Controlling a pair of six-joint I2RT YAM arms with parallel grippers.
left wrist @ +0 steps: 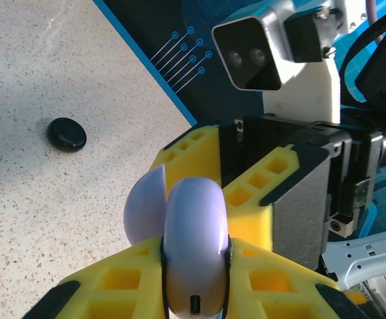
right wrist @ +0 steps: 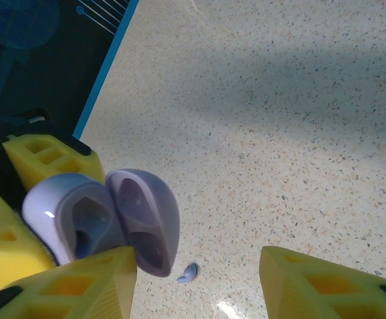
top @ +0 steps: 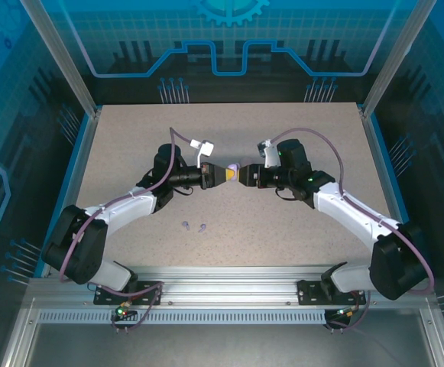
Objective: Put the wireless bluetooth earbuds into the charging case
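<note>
**A:** What's the setting?

**B:** A speckled beige table (top: 298, 229) inside blue-panelled walls.

**A:** And the hands?

**B:** The left gripper (top: 223, 174) is clamped on the lilac charging case (top: 234, 170) and holds it off the table. The lid is hinged open, and the right wrist view shows the moulded wells inside. The right gripper (top: 246, 175) meets it nose to nose. Its jaws stand apart and grip nothing, with one yellow finger (right wrist: 86, 282) just beside the open lid.

**A:** Where are the earbuds?

**B:** Two lilac earbuds (top: 185, 225) (top: 202, 227) lie on the table close together, nearer the arm bases and well apart from the case.

**A:** Anything else?

**B:** A small round black object (left wrist: 66, 133) lies on the table, off to the side in the left wrist view.
</note>
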